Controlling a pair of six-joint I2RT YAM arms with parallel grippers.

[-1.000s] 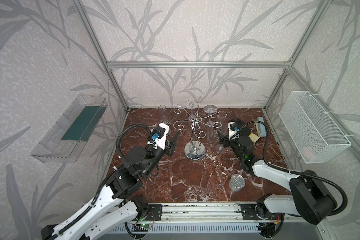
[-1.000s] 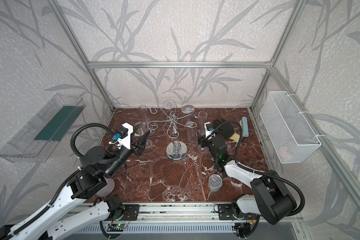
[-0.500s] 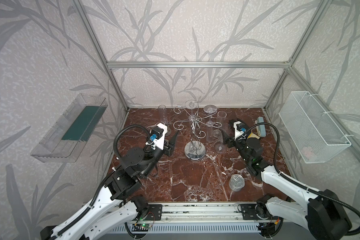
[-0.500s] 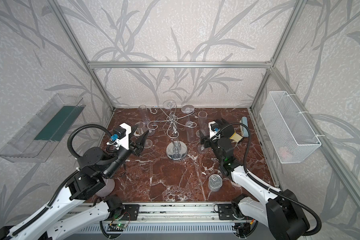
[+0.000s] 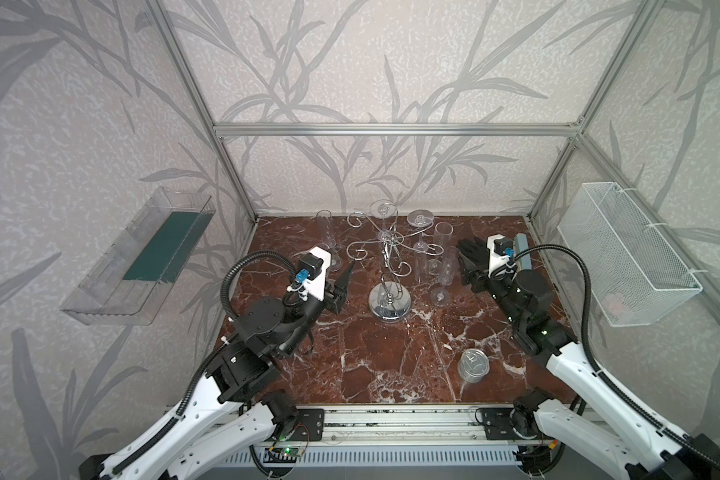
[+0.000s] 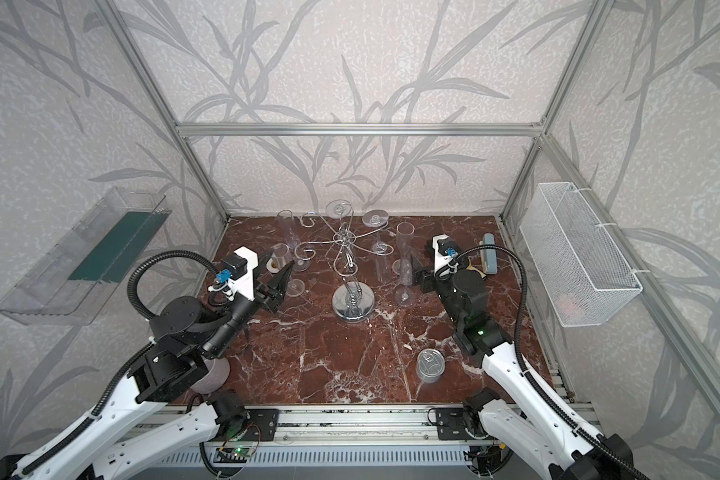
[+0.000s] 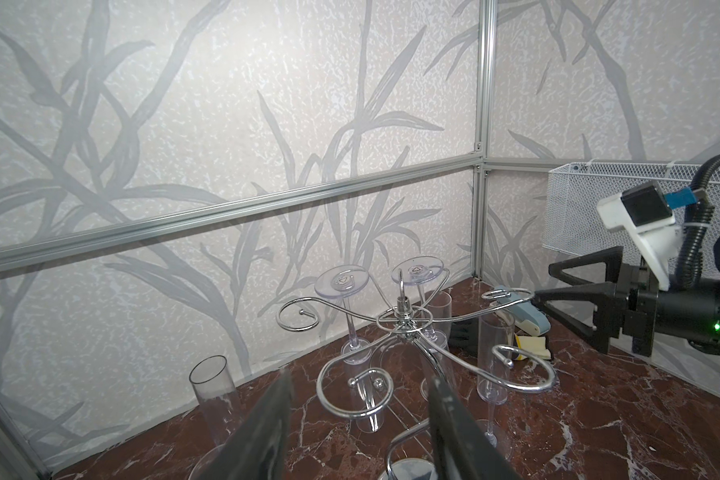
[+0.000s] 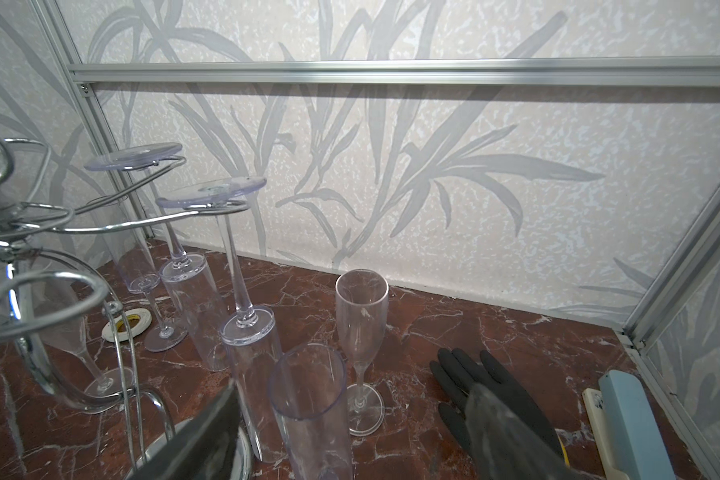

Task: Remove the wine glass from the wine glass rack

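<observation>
Your left end effector (image 7: 359, 376) sits half open with nothing in it. The nearest empty curl of the wine glass rack (image 7: 402, 322) lies just ahead of its fingertips. Push forward and a finger could hook that wire and tip the whole stand, which looks light and top-heavy on its one thin stem. Beyond the hub from that end effector, a wine glass (image 7: 341, 280) and a second wine glass (image 7: 416, 270) hang foot-up in their curls, bowls down. Any jolt to the rack would likely swing them together or slide a foot out of its slot. Your right end effector (image 8: 352, 395) is spread wide and grips nothing. An upright flute (image 8: 308, 399) stands on the counter (image 5: 391, 365) just ahead of its open fingers, in line with the gap, and another flute (image 8: 362, 316) stands past that. Swing sideways toward the hung glasses from here and you would probably knock one over. Pull a hung glass straight down instead of sliding its stem along the slot, and I judge the rack will drag with it.
</observation>
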